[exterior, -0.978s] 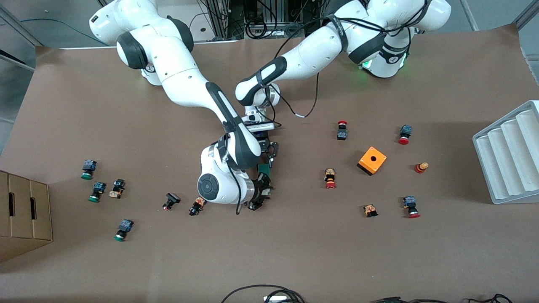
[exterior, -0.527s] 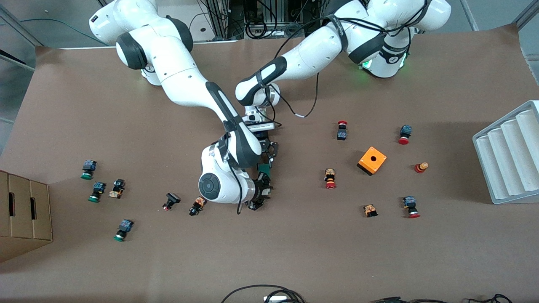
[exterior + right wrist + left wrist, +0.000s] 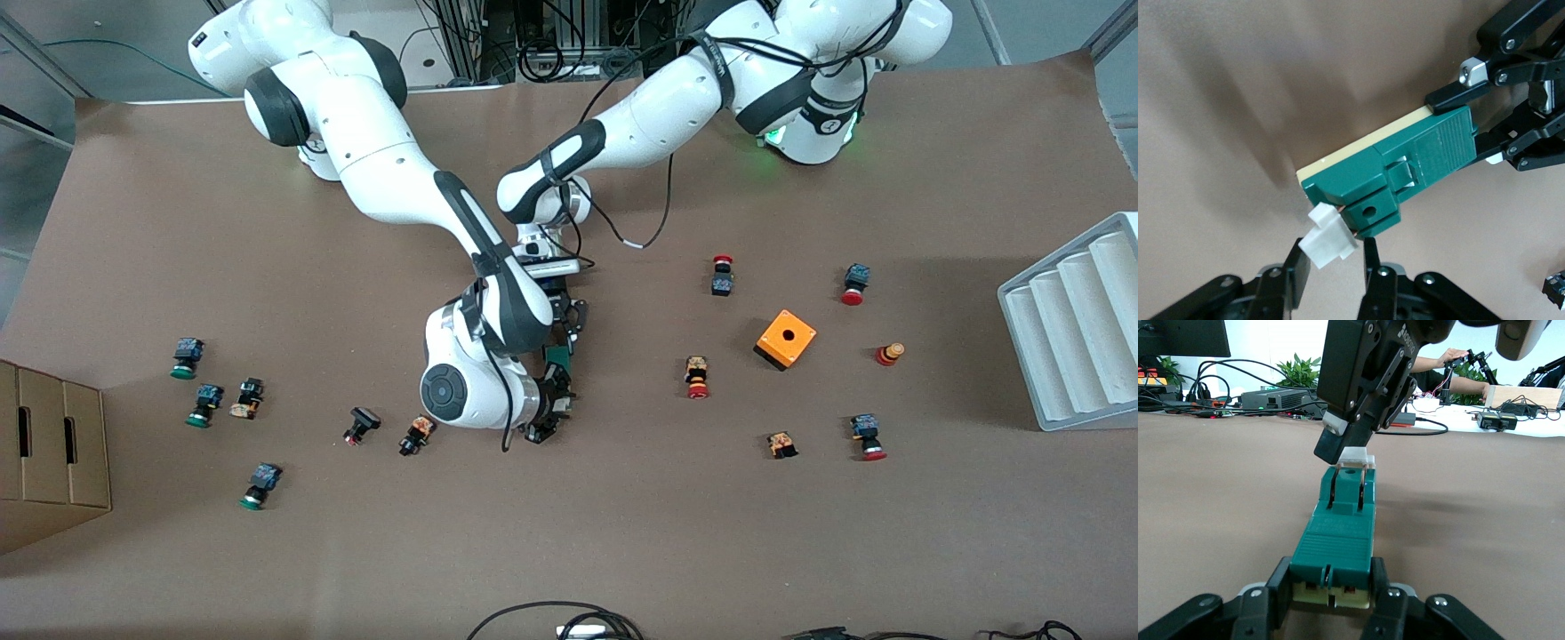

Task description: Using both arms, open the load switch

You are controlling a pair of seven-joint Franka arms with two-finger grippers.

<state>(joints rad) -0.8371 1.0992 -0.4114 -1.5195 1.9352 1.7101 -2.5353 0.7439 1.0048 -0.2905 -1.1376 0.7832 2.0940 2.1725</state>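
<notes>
The load switch (image 3: 558, 357), a narrow dark-green bar, lies mid-table between both hands. My left gripper (image 3: 564, 340) is shut on the end of the load switch (image 3: 1338, 533) that is farther from the front camera, one finger (image 3: 1279, 583) on each side. My right gripper (image 3: 557, 380) is at the nearer end. In the right wrist view its fingers (image 3: 1298, 267) are part open around the small white tab (image 3: 1328, 241), which sticks out of the green body (image 3: 1405, 167). The left wrist view shows that tab (image 3: 1355, 458) at the right gripper's tips.
Small red-capped buttons (image 3: 697, 377) and an orange cube (image 3: 785, 339) lie toward the left arm's end, green-capped buttons (image 3: 204, 404) toward the right arm's end. A cardboard box (image 3: 49, 453) and a white ribbed tray (image 3: 1076, 329) stand at the table's ends.
</notes>
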